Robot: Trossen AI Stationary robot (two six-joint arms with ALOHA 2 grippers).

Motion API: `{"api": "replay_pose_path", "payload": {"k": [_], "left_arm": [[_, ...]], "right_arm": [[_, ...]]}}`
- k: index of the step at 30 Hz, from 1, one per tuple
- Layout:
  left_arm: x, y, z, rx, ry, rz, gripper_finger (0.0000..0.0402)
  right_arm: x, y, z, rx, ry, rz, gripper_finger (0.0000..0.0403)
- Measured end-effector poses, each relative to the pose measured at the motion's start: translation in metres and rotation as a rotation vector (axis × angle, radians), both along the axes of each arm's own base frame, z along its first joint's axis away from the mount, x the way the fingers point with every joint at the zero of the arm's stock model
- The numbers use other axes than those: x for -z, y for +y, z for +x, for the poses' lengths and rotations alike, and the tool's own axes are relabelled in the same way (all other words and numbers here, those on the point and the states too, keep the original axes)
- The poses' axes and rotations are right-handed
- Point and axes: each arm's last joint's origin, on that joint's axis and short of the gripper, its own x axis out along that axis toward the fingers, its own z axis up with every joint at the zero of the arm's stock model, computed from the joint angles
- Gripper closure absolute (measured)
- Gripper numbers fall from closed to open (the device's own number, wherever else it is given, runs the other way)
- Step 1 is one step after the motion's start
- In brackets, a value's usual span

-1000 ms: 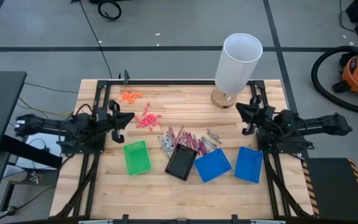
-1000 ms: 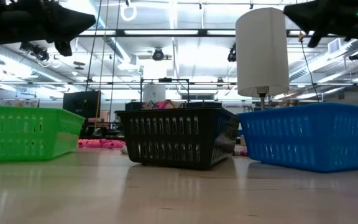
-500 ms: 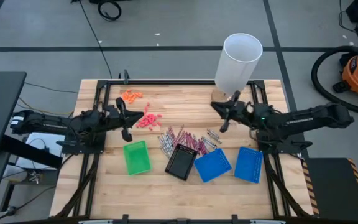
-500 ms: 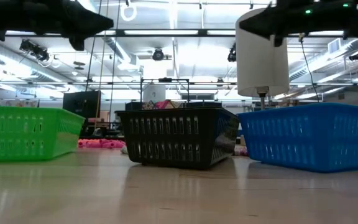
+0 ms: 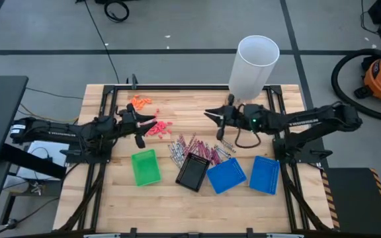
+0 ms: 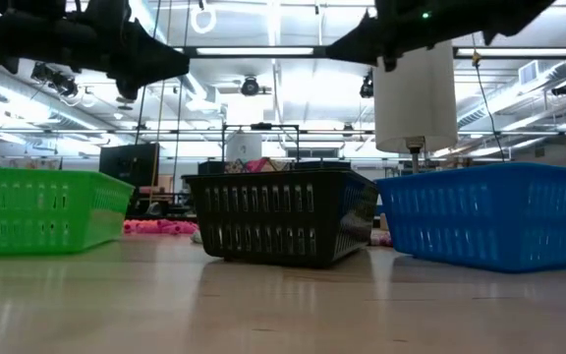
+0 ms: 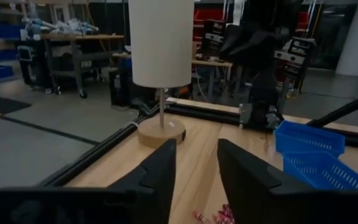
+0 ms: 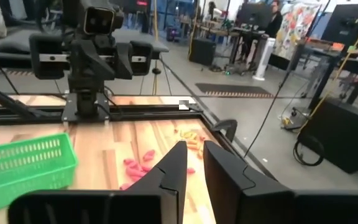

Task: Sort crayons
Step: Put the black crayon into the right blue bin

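The crayons (image 5: 197, 149), thin pink and grey sticks, lie in a loose heap on the wooden table just beyond the black tray (image 5: 193, 172). My left gripper (image 5: 152, 119) hovers level above the table, left of the heap. It is open, with nothing between its fingers (image 7: 160, 171). My right gripper (image 5: 208, 114) reaches level from the right, above and beyond the heap. It is open by a narrow gap and holds nothing, as the right wrist view (image 8: 194, 163) shows. Both grippers hang high above the table in the low view.
A green tray (image 5: 145, 166), the black tray and two blue trays (image 5: 226, 175) (image 5: 264, 174) stand in a row near the front. Coral-red bits (image 5: 157, 127) and orange bits (image 5: 139, 102) lie at the far left. A tall white cylinder on a round wooden base (image 5: 253, 66) stands at the far right.
My right gripper has swung a long way from the table's right edge toward the middle, sinking a little. My left gripper has crept toward the table's middle. No object on the table has moved.
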Motion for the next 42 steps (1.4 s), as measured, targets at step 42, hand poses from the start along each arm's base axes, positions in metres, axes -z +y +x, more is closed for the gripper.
{"api": "replay_pose_path", "payload": {"k": [42], "left_arm": [[-0.018, 0.010, 0.048, -0.109, 0.404, -0.061, 0.0253]], "right_arm": [[0.086, -0.033, 0.038, 0.121, 1.080, 0.624, 0.0267]]}}
